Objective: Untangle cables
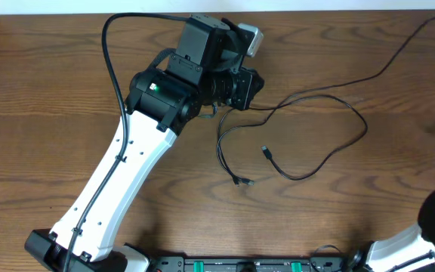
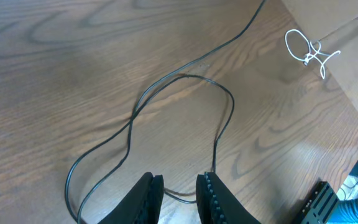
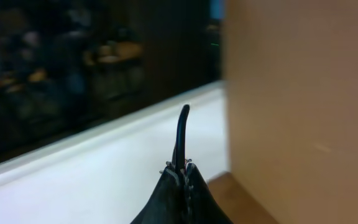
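2 black cables [image 1: 302, 178], 1 white cable [image 2: 307, 57]; left jaws narrowly apart, right jaws together.

— What sort of place is shown?
— A robotics lab is suggested: a white-and-black robot arm [image 1: 119, 181] is mounted at the near edge of a wood-grain counter [image 1: 44, 91], beside a black rail with green clips [image 1: 240, 266].
— Anything else?
— Loose black cables [image 1: 308, 178] are laid out on the counter. Dim, blurred clutter [image 3: 61, 68] is glimpsed in the right wrist view.
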You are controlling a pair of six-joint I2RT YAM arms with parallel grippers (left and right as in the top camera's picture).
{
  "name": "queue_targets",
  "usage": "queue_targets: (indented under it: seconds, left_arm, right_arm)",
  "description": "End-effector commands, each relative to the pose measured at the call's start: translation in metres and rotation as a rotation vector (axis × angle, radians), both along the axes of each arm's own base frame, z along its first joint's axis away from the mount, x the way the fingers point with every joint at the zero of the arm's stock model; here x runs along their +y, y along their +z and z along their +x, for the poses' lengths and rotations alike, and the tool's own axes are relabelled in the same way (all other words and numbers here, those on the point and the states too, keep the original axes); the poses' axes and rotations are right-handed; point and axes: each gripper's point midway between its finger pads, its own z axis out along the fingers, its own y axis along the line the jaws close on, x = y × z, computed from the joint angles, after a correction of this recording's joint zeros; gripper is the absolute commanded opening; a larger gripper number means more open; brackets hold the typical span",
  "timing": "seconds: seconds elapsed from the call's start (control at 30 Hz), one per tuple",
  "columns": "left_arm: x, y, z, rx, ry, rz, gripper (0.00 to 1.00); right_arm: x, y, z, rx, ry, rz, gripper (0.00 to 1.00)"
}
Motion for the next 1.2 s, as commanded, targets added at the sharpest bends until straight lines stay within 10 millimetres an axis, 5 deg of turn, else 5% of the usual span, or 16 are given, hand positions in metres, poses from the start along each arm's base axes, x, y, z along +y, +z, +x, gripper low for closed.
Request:
queue_targets:
  seconds: [0.0, 0.37, 0.63, 0.87, 1.1, 1.13, 1.17]
  left_arm:
    - [-0.003, 0.011, -0.003, -0.019, -0.016, -0.023, 0.24]
    - [-0.009, 0.013, -0.01, 0.0, -0.054, -0.054, 0.24]
    - [-0.015, 0.013, -0.015, 0.005, -0.07, -0.057, 0.24]
    - [-0.027, 0.013, -0.026, 0.006, -0.107, -0.057, 0.24]
    - [-0.03, 0.014, -0.028, 0.009, -0.108, -0.064, 0.24]
    - [-0.03, 0.014, -0.028, 0.012, -0.105, -0.066, 0.24]
    - [-0.03, 0.014, -0.028, 0.013, -0.104, -0.067, 0.24]
  right_arm:
    - [-0.032, -0.011, -0.013, 0.026, -0.076, 0.024, 0.01]
    - [-0.075, -0.052, -0.005, 0.091, -0.113, 0.1, 0.01]
    - [-0.137, -0.102, -0.021, 0.171, -0.233, 0.179, 0.01]
    - [-0.177, -0.119, -0.046, 0.182, -0.316, 0.208, 0.01]
    - [-0.204, -0.157, -0.036, 0.223, -0.303, 0.271, 0.01]
    - [-0.205, -0.162, -0.032, 0.229, -0.29, 0.28, 0.12]
    - [-0.204, -0.163, -0.03, 0.228, -0.28, 0.282, 0.43]
